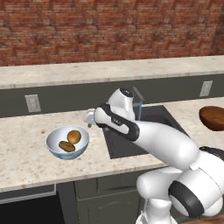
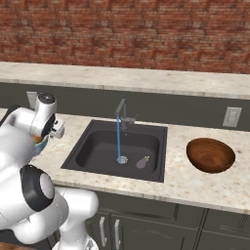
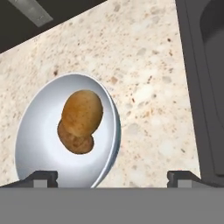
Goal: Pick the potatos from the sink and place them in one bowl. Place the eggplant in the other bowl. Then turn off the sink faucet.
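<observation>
Down in the sink [image 2: 97, 146], just beside the round drain and the falling stream of water, lies the eggplant [image 2: 142, 162], a small purple pear-shaped thing with its narrow top pointing up and to the right in the right base view. Both potatos [image 1: 71, 141] already sit touching each other in the pale bowl [image 1: 54, 148] on the worktop [image 1: 26, 153] to the left of the basin, so the eggplant looks like the next thing to fetch.

Over that pale bowl hangs the gripper [image 3: 111, 177], empty, its fingers spread wide with nothing between them; the hand view looks straight down onto the potatos. From there the eggplant lies well apart, off to the robot's right and lower, past the near-left rim of the sink. The dark wooden bowl [image 2: 210, 155] waits on the worktop further right still, beyond the basin. The faucet [image 2: 122, 113] is running, so that step is not yet done.
</observation>
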